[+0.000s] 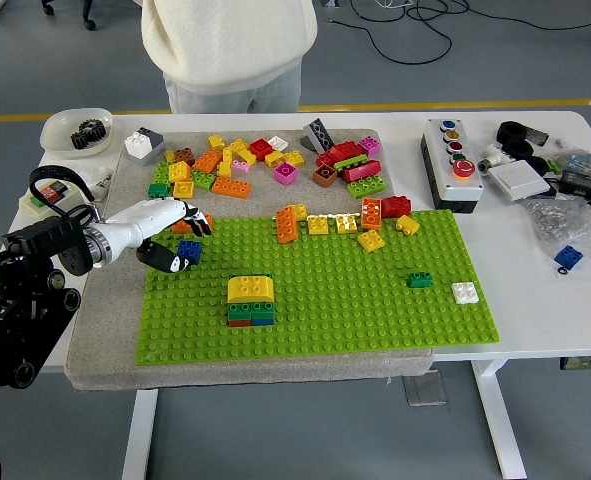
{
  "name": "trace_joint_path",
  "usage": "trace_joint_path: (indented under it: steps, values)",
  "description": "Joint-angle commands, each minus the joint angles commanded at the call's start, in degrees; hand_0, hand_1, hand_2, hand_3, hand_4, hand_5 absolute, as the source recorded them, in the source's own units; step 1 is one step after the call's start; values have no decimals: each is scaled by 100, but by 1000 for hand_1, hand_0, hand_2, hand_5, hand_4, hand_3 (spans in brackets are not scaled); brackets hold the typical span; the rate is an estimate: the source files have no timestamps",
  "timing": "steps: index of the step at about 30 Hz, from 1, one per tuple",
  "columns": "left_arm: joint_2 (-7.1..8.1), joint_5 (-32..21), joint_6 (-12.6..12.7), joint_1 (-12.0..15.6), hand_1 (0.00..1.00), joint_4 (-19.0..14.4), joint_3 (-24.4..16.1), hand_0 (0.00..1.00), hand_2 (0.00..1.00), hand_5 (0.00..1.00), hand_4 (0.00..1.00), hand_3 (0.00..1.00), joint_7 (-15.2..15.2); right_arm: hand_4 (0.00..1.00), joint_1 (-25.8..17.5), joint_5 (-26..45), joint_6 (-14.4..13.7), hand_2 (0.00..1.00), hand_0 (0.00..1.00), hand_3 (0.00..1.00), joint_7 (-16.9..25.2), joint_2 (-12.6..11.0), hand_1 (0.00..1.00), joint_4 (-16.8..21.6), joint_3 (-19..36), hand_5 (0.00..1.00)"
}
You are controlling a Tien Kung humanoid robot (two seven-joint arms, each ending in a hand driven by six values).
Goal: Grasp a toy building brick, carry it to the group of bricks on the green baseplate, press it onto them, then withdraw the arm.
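Observation:
My left hand, white with black fingertips, reaches in from the left over the left edge of the green baseplate. A small blue brick sits on the plate there, between the thumb below and the fingers spread above it. The fingers hover clear of the brick and over an orange brick. The thumb tip is right beside the blue brick. The group of bricks, yellow on top of green, red and blue, stands right of the hand, nearer the plate's front.
A loose pile of bricks lies on the grey mat behind the plate. More bricks line its far edge, and small green and white ones stand at its right. A person in white stands at the far side. A button box is at right.

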Motion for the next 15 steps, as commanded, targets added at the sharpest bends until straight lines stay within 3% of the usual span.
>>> trace_joint_path:
  steps: [15]
  values:
    - [69, 0, 108, -68, 799, 186, 141, 998, 695, 63, 795, 681, -62, 895, -7, 0, 0, 725, 747, 632, 12, 5, 649, 0, -22, 478]
